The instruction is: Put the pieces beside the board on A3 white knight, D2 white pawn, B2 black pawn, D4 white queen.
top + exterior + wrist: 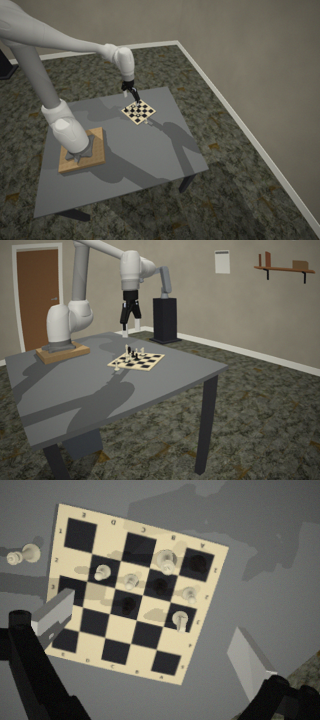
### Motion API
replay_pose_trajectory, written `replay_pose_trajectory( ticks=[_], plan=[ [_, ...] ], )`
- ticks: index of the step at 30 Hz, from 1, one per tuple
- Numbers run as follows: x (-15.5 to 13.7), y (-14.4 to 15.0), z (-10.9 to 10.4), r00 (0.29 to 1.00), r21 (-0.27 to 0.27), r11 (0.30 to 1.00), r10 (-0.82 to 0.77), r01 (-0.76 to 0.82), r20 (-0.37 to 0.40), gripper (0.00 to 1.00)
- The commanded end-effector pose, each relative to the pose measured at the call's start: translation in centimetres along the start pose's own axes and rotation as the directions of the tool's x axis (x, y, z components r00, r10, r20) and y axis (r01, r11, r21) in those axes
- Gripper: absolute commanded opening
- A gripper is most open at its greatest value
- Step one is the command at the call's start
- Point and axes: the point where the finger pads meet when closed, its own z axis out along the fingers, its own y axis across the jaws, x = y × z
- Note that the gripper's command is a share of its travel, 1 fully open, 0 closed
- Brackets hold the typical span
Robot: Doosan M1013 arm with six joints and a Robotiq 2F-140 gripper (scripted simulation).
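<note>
My gripper [131, 98] [131, 333] [154, 623] is open and empty, high above the chessboard [154, 111] [149, 369] [107, 525]. The black pawn [133, 353] [160, 585] stands on B2, the white pawn [138, 114] [126, 359] [102, 572] on D2 and the white knight [133, 105] [142, 351] [180, 620] on A3. All look upright. The white queen [146, 121] [116, 365] [30, 553] stands upright on the table, just off the board's E side. D4 is bare.
A tall white piece [126, 349] [167, 561] stands on B1, a black piece [125, 109] [197, 562] on A1, a white pawn [131, 581] on C2, another white pawn [189, 595] on A2, a black piece [136, 357] [128, 604] on C3.
</note>
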Motion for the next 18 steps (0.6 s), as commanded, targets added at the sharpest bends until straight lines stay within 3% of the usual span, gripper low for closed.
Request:
replay_pose_trajectory(
  ticks=[1,4,6,9,18],
  plan=[
    [-0.3,-2.4,-0.1,0.994,-0.001,0.994,-0.11,0.11,0.0,1.0],
    [-0.5,-6.7,-0.4,0.954,0.0,0.954,-0.298,0.298,0.0,1.0],
    [-0.5,-6.7,-0.4,0.954,0.0,0.954,-0.298,0.298,0.0,1.0],
    [-0.4,-11.6,-0.6,0.867,0.0,0.867,-0.498,0.498,0.0,1.0],
    [0.4,-17.2,-0.9,0.717,0.0,0.717,-0.697,0.697,0.0,1.0]
  ],
)
